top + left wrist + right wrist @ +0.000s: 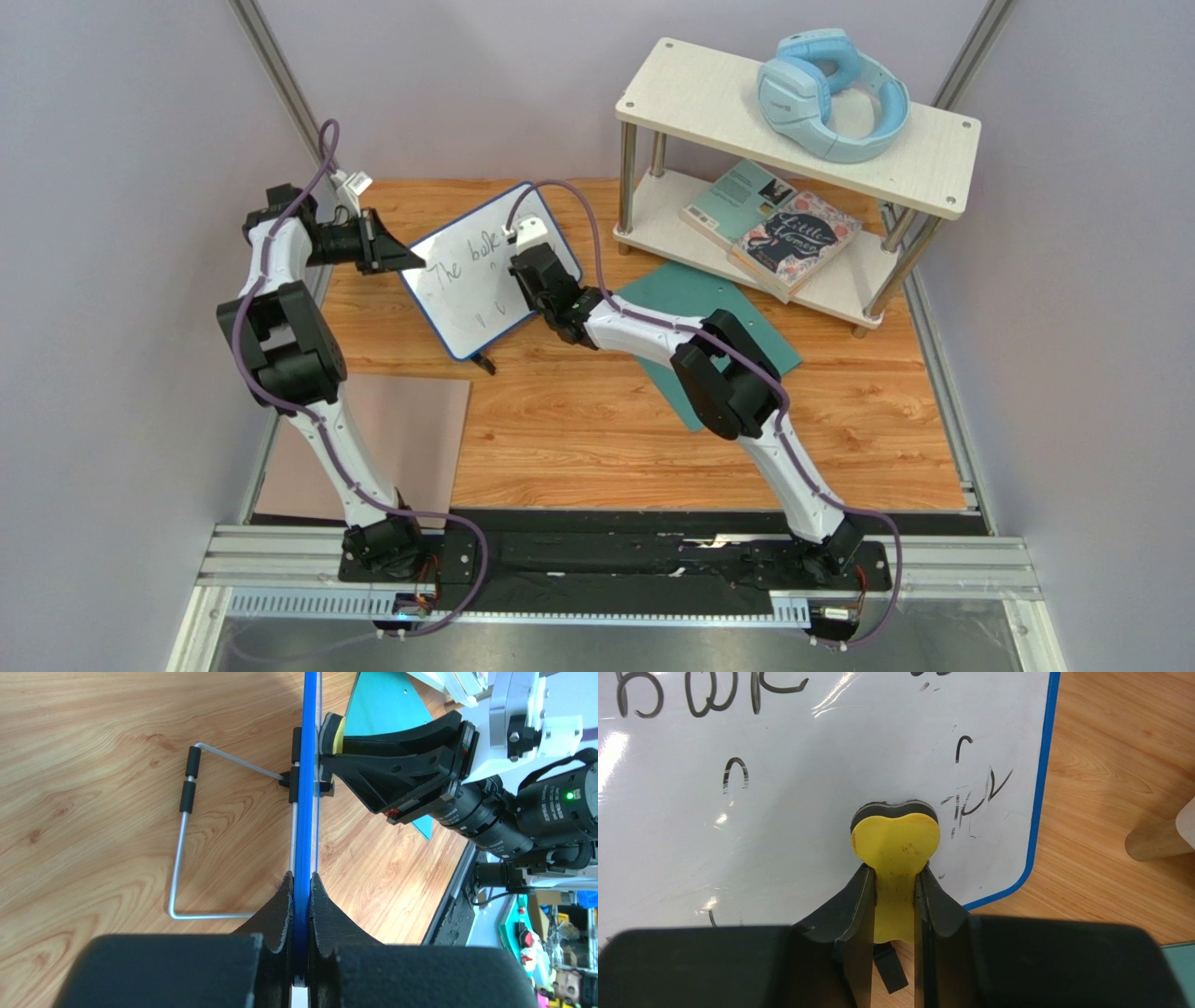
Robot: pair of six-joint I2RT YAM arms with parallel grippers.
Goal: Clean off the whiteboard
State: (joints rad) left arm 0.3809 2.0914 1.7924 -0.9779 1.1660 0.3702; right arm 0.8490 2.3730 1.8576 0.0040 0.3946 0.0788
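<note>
Jaws of the right gripper [892, 878] are clenched on a yellow eraser [896, 843], and its dark felt face is pressed against the whiteboard [808, 798]. The board face lies directly ahead of the fingertips and is propped up on a wire stand [184, 812]. Black strokes [969, 791] are seen just right of the eraser, near the blue rim. A small arc sits up and to the left, and a row of letters [703, 693] runs further ahead-left, not yet wiped. The left gripper [300, 882] is clamped on the board's blue edge, with the eraser seen ahead of its fingertips.

Step in hand is judged as wiping, partly done. For a clean pass:
- Felt is best kept flat, not heeled onto one edge.
- Pressure should be matched to what the left clamp and stand can take, or the board is likely pushed back or twisted.
- Passes should be overlapped, near-rim marks first, then the letter row.
- Overshoot past the rim is to be avoided.
</note>
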